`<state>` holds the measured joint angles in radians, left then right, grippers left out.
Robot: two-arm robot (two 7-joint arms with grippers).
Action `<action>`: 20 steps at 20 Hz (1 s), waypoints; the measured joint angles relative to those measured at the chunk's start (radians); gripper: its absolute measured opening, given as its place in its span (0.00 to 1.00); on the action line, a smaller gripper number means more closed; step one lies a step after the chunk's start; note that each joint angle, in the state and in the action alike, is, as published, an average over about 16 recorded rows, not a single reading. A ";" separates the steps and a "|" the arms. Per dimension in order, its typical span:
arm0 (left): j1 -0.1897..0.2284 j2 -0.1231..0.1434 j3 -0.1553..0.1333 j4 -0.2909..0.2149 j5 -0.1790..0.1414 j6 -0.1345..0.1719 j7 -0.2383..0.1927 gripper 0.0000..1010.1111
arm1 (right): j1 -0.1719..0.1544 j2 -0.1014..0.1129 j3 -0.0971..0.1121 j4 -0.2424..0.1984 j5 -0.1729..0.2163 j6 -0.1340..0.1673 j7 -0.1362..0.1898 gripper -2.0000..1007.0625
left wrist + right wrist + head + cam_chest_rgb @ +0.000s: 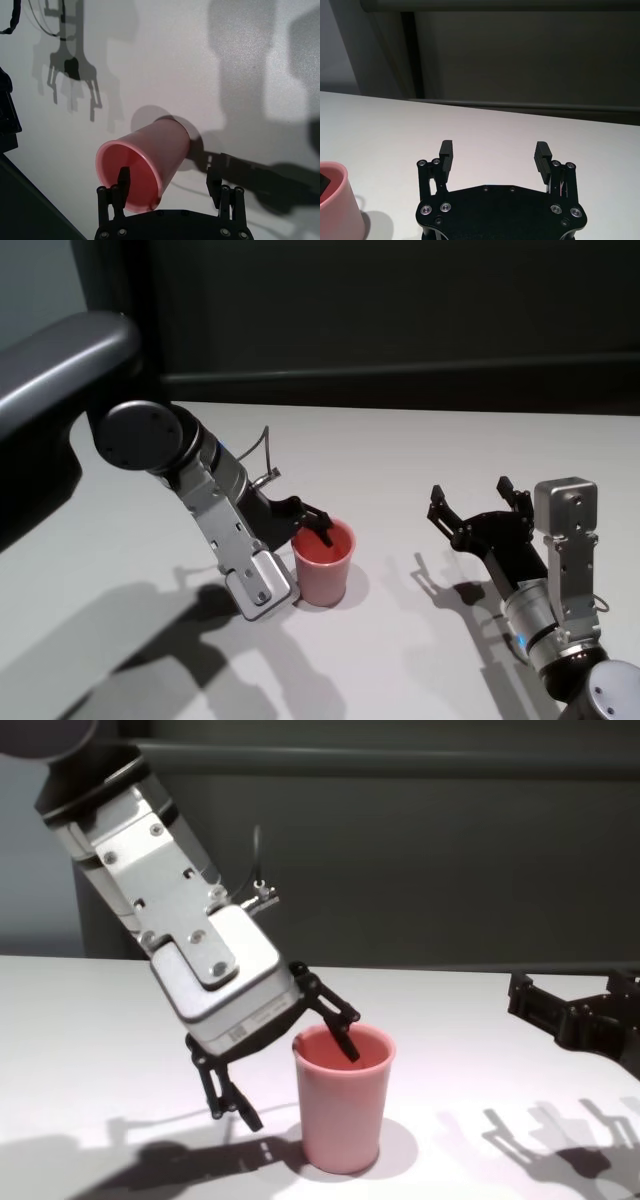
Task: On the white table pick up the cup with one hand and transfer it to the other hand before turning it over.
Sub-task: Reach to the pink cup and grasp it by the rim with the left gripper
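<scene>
The pink cup [323, 570] stands upright on the white table [450, 440], about in the middle. My left gripper [293, 1075] is tilted down over its rim and open: one finger [343, 1038] reaches inside the cup, the other [238, 1108] hangs outside its left wall. In the left wrist view the cup [150, 150] wall lies between the two spread fingers, and I cannot tell whether they touch it. My right gripper [471, 492] hovers open and empty to the cup's right, well apart from it. The cup's rim [332, 195] shows at the edge of the right wrist view.
A dark wall [400, 310] rises behind the table's far edge. Arm shadows [150, 640] fall on the tabletop near the front. A thin cable [262, 455] loops off the left wrist.
</scene>
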<state>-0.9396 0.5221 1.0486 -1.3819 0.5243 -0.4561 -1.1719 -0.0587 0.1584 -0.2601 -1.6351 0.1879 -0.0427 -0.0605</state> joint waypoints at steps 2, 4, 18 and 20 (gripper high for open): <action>-0.006 -0.003 0.007 0.003 -0.001 -0.002 -0.005 0.99 | 0.000 0.000 0.000 0.000 0.000 0.000 0.000 0.99; -0.012 -0.006 0.015 0.006 -0.002 -0.004 -0.009 0.99 | 0.000 0.000 0.000 0.000 0.000 0.000 0.000 0.99; -0.038 -0.017 0.059 0.018 0.000 -0.015 -0.011 0.99 | 0.000 0.000 0.000 0.000 0.000 0.000 0.000 0.99; -0.041 -0.018 0.064 0.020 0.000 -0.016 -0.009 0.99 | 0.000 0.000 0.000 0.000 0.000 0.000 0.000 0.99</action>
<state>-0.9809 0.5046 1.1126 -1.3621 0.5244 -0.4725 -1.1806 -0.0587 0.1584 -0.2601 -1.6351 0.1879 -0.0427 -0.0605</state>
